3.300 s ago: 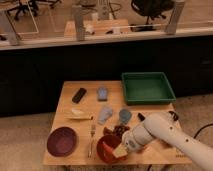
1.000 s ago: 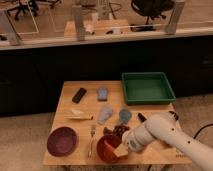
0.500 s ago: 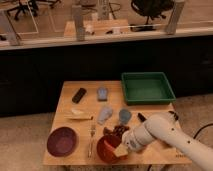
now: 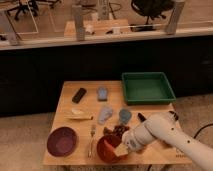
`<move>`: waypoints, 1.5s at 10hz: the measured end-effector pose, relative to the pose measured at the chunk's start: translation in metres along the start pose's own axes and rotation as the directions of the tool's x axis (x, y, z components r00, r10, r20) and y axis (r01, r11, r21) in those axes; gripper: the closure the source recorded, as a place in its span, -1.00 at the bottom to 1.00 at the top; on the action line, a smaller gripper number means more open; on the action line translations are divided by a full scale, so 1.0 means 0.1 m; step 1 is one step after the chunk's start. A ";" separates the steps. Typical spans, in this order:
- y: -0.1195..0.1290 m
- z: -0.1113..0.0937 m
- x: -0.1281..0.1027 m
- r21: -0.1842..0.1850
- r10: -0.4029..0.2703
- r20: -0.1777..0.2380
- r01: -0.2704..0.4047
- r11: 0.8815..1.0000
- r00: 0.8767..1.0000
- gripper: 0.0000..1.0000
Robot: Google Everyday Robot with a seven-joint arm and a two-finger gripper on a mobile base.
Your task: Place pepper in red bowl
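Observation:
The small orange-red bowl (image 4: 105,150) stands near the table's front edge, right of centre. My gripper (image 4: 121,148) is at the end of the white arm (image 4: 160,135), which reaches in from the right; it hangs over the bowl's right rim and hides part of it. A dark red lumpy thing (image 4: 115,131) lies just behind the bowl. I cannot tell whether that is the pepper, or whether the gripper holds anything.
A green tray (image 4: 148,88) sits at the back right. A flat maroon dish (image 4: 62,141) is at the front left, with a fork (image 4: 91,140) beside it. A black object (image 4: 79,95), two blue-grey items (image 4: 102,93) (image 4: 105,115), a small teal cup (image 4: 125,116) and a yellowish item (image 4: 79,116) lie mid-table.

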 end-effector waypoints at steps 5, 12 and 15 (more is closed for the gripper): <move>0.00 0.00 0.00 0.002 0.003 0.000 -0.003 1.000 1.000 0.64; 0.00 -0.03 0.02 0.002 0.026 -0.014 -0.026 1.000 1.000 -0.60; 0.02 -0.05 0.04 -0.009 0.045 -0.023 -0.045 0.999 0.999 -0.60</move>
